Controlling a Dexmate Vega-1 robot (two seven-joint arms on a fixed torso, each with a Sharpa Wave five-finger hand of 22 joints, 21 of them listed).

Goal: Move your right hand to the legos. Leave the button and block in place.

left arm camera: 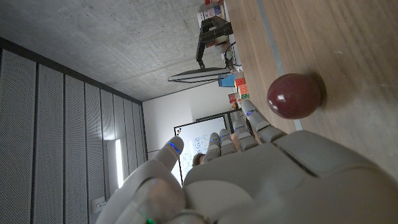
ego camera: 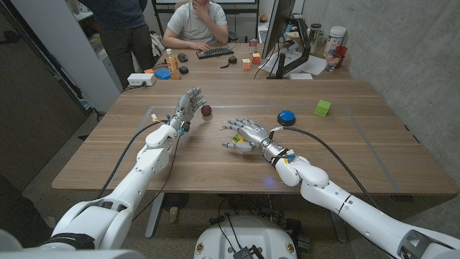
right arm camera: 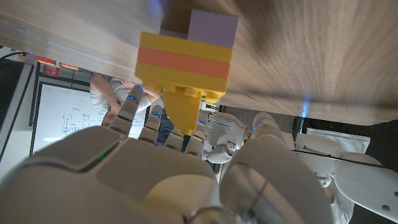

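- My left hand stood up on the table at about 10 o'clock from the middle. Its fingers were a little apart and it held nothing.
- A dark red ball lay just beside that hand, at its 3 o'clock. I left it alone.
- My right hand was near the middle of the table with its fingers spread. It hung right over the legos, a small yellow, pink and purple stack.
- I could not tell if my fingers touched the legos or just hovered over them. I think the reaching was almost done.
- The blue button sat at 2 o'clock from my right hand, near but apart.
- The green block sat farther off at 2 o'clock, well apart. Both looked left in place.
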